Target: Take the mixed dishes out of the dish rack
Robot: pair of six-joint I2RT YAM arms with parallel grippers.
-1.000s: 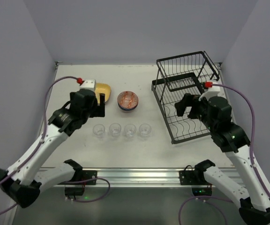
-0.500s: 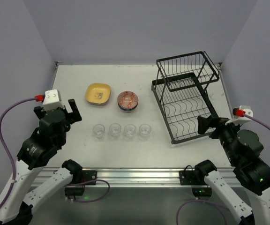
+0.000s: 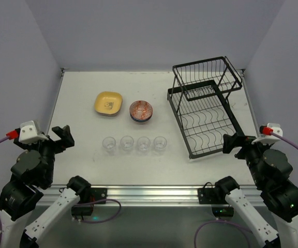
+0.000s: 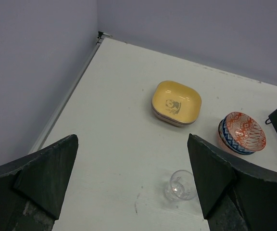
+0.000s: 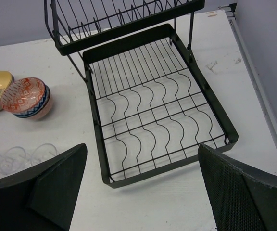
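the large black wire two-tier dish rack stands on the right side of the white bench, its raised basket-like shelf at the far end and its wavy-wire lower tray stretching toward the near edge. the mixed dishes stand on the bench to the left of the rack: a yellow rounded-square plate lies on top of a lavender one whose rim just shows beneath it, a stack of small patterned round bowls with a reddish-pink bowl on top sits just to the plate's right, and a row of four small clear drinking glasses stands upright nearer the arms, apart from the plates and bowls. the left end effector hangs over the near left corner of the bench, jaws spread wide and gripping nothing. the right end effector hangs near the rack's near right corner, likewise wide open and empty, touching nothing.
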